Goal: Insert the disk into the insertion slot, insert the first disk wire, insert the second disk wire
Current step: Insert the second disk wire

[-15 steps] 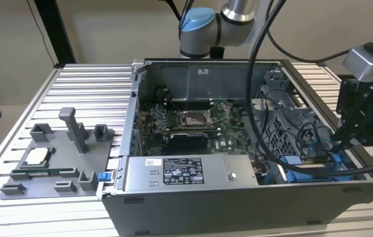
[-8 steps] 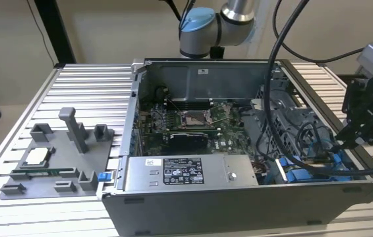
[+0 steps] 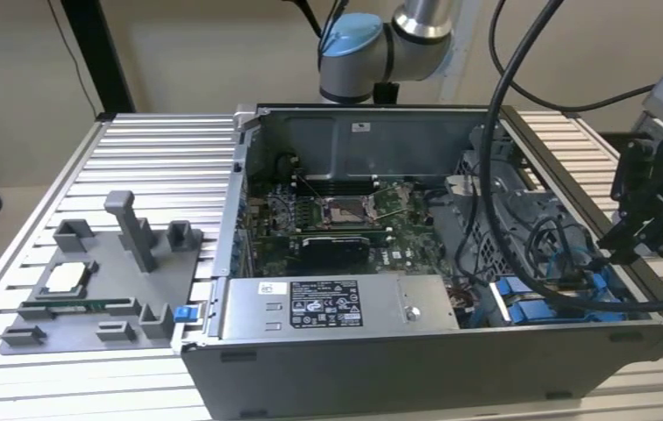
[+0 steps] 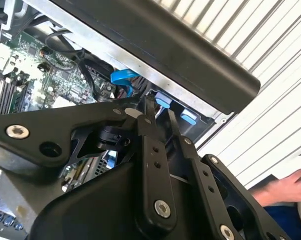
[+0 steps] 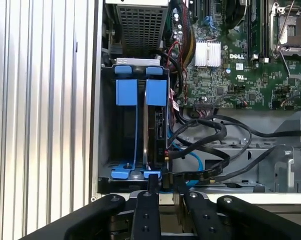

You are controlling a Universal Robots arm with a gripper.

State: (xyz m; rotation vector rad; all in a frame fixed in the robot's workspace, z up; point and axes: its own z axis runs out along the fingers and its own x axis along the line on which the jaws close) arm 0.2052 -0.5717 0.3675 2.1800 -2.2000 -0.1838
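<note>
The insertion slot (image 5: pixel 126 93) is the bay with bright blue rails at the case's corner, at the exterior view's right (image 3: pixel 537 307). A dark disk (image 5: pixel 157 132) stands on edge inside it beside the blue rails. Black wires (image 5: pixel 200 131) and a thin blue wire (image 5: pixel 193 158) loop next to the disk's end; whether any is plugged in I cannot tell. My gripper (image 5: pixel 164 184) hovers over the near end of the bay by the case rim (image 3: pixel 615 254), close to the blue tabs (image 4: pixel 163 101). Its fingers stand open with nothing seen between them.
The open case holds a motherboard (image 3: pixel 344 219), a power supply (image 3: pixel 320 303) and a perforated metal cage (image 5: pixel 140 22). Thick black cables (image 3: pixel 498 158) hang across the case. A grey fixture plate (image 3: pixel 86 281) lies at the exterior view's left. A person's hand (image 4: pixel 290 187) rests beside the ribbed table.
</note>
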